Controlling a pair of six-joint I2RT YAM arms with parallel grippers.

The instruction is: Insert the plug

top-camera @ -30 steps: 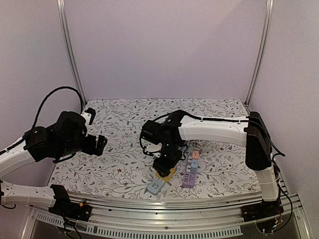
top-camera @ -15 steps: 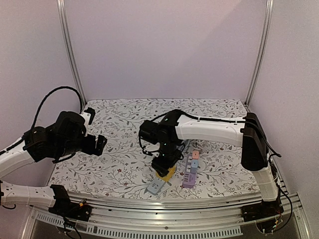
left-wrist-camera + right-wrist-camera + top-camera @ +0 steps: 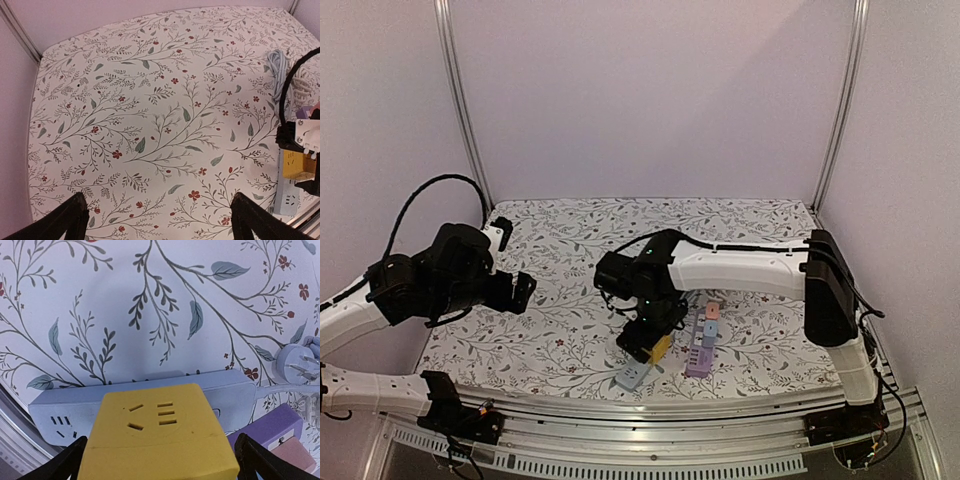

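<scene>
The plug is a yellow cube [image 3: 160, 435] with socket slots on its top face, sitting on the grey power strip [image 3: 235, 395] near the table's front edge. My right gripper [image 3: 162, 460] hangs right over it, open. Its dark fingertips [image 3: 70, 460] stand wide at either side of the cube. From above, the right gripper [image 3: 645, 335] covers most of the yellow plug [image 3: 660, 348], and the strip [image 3: 633, 376] sticks out below it. My left gripper [image 3: 157, 220] is open over bare floral cloth, far to the left [image 3: 520, 290]. The left wrist view catches the plug [image 3: 297, 165] at its right edge.
A purple strip [image 3: 700, 352] with pink and blue pieces [image 3: 712, 312] lies just right of the grey one. A white three-pin plug [image 3: 295, 362] and its coiled cable [image 3: 280, 67] lie behind. The table's metal front rail [image 3: 650, 410] runs close by.
My right gripper's jaws have spread open around the yellow plug, and the arm has shifted slightly left. The left arm has not moved.
</scene>
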